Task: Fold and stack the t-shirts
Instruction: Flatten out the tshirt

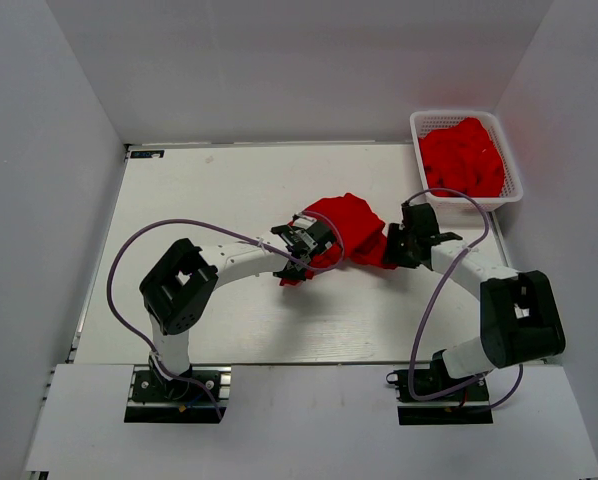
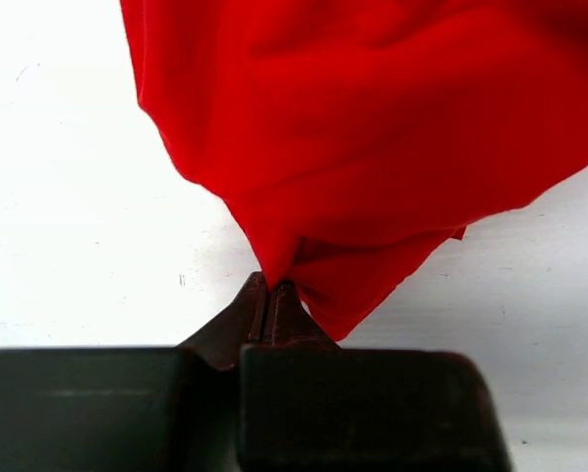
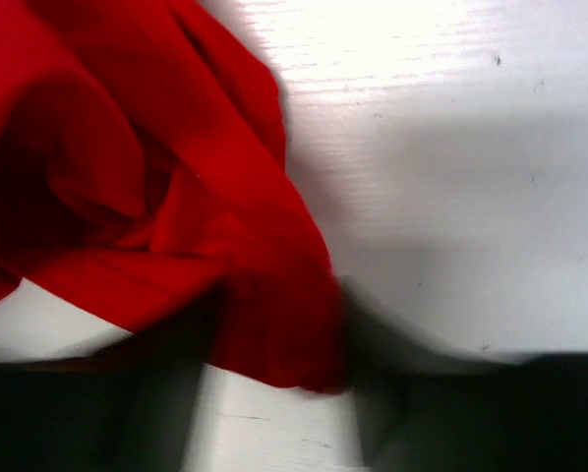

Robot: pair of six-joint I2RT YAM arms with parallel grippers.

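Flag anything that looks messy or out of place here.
The t-shirt mid-table is a crumpled heap, not spread flat, with the left gripper pinching one fold. More red cloth lies piled unfolded in the basket at the far right corner.

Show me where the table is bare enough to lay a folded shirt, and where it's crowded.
Bare: the far left of the table, between its left edge and the t-shirt; also the near strip in front of it. Crowded: the middle around the t-shirt, and the far right by the basket.
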